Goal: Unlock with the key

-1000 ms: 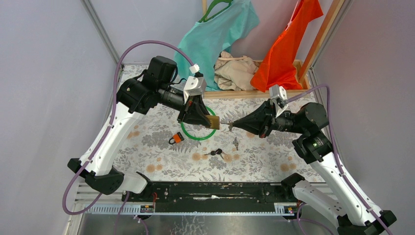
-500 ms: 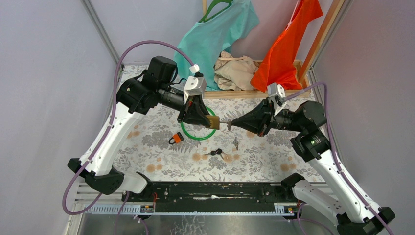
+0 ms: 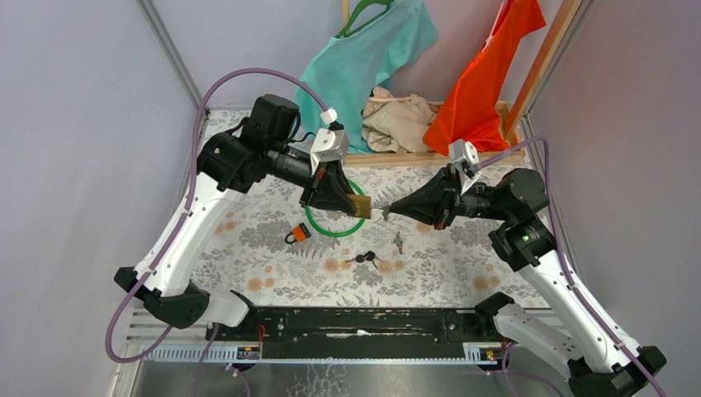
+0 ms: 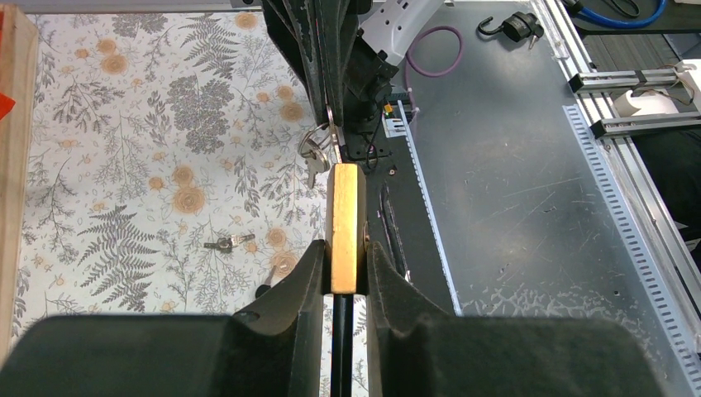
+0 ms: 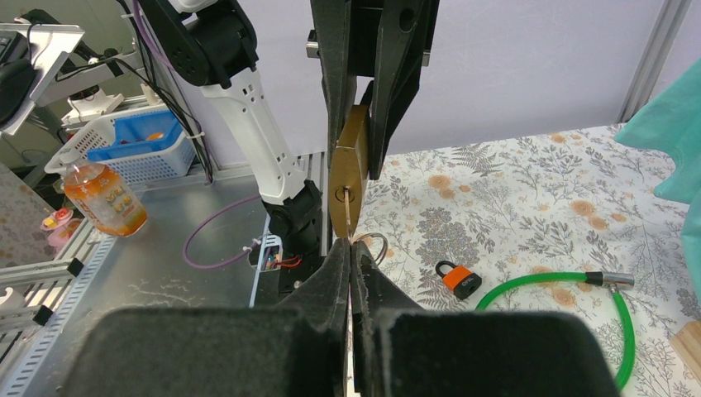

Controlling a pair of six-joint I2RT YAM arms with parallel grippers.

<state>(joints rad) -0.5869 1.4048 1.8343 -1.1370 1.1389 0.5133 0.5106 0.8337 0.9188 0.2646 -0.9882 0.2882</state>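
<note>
Furthest left on the flowered table [image 3: 248, 248] you have a small orange padlock [image 3: 298, 234]. It lies just outside the green cable loop [image 3: 331, 234].

Above that loop, your left gripper [image 3: 351, 203] is raised off the table. Its fingers [image 4: 306, 273] pinch the brass padlock [image 3: 360, 207] by its flat sides. The left wrist view shows the lock body [image 4: 345, 227] standing out past the fingertips, with the keyhole end facing the other arm. The shackle end is hidden between the fingers, so you cannot tell whether it is latched.

The key [image 3: 382, 210] bridges the small gap between the lock and the right arm. In the right wrist view its blade [image 5: 350, 217] reaches up to the keyhole on the lock's end face [image 5: 349, 182]. You cannot tell how deep it sits. A key ring [image 5: 376, 244] hangs beside the blade with a spare key on it.

Your right gripper [image 3: 395, 208] has its fingers [image 5: 331, 273] pressed together on the key's head, in line with the lock.

On the table below the lock lie black-headed keys [image 3: 364, 258]. A pair of small silver keys lies just to their right.
</note>
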